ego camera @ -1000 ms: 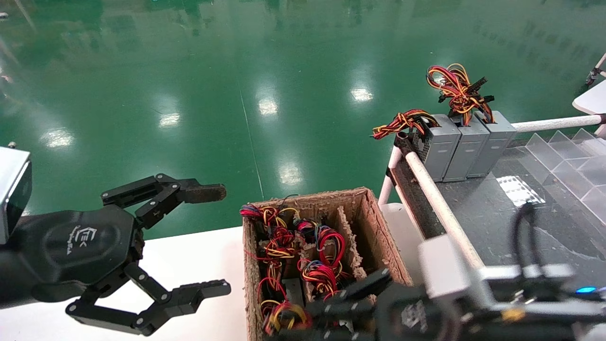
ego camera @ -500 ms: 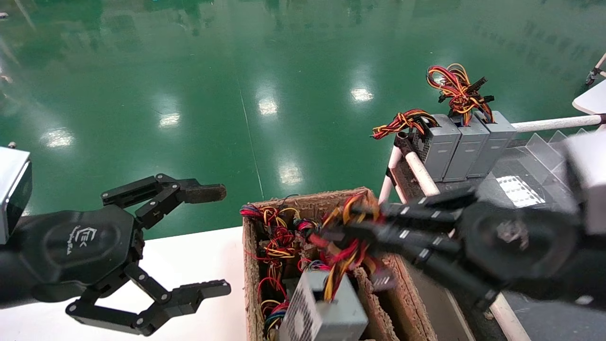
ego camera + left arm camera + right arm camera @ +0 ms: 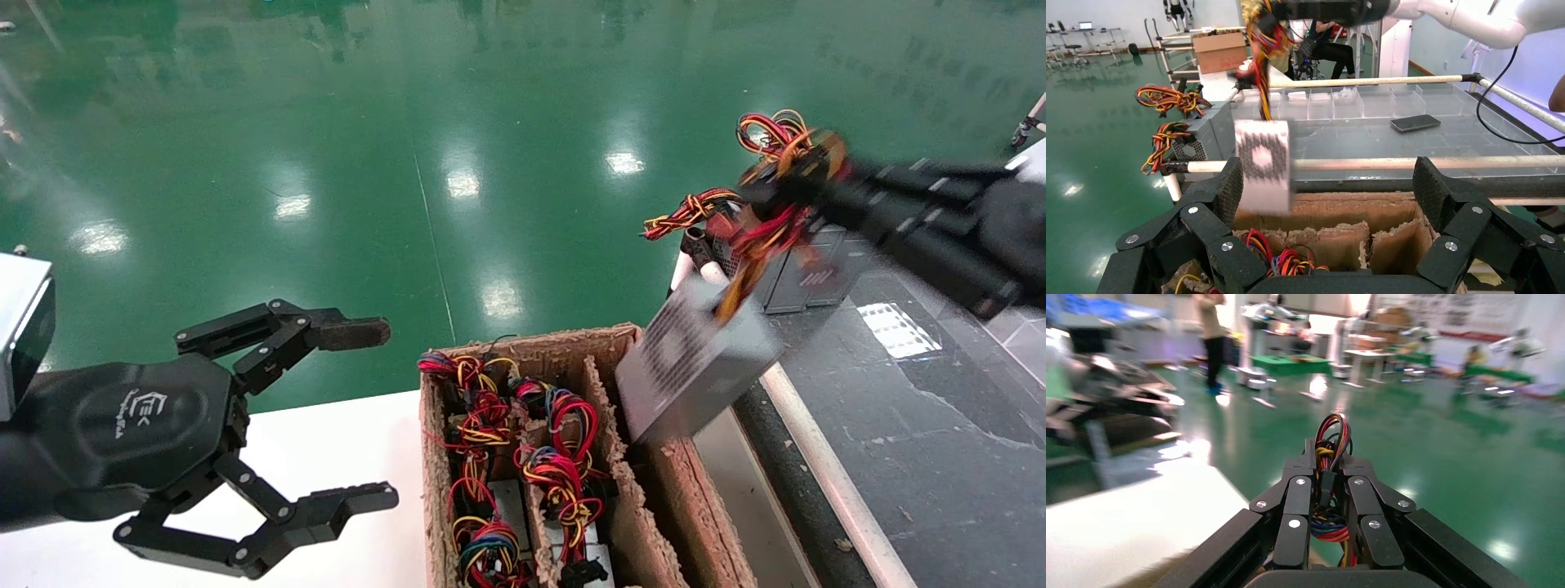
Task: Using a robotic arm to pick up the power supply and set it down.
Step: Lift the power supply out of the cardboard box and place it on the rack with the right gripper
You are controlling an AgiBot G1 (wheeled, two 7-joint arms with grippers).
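Your right claw is clamped on the wire bundle of the power supply, and the grey box hangs from those wires in the air, tilted, with its perforated vent face turned up and toward the robot's left. It hangs over the right edge of the cardboard crate, between the crate and the dark tabletop on the right. In the right wrist view you see the fingers pressed together around red, yellow and black wires.

The crate is split by fibre dividers into long compartments. The two left ones hold more grey units under tangles of red, yellow and blue wire; the rightmost compartment beside the hanging box shows only bare cardboard wall.

At the far end of the dark tabletop, a row of grey power units stands upright side by side, wires sprouting from their tops.

Your left claw hovers over the white tabletop left of the crate, fingers spread wide, holding nothing.
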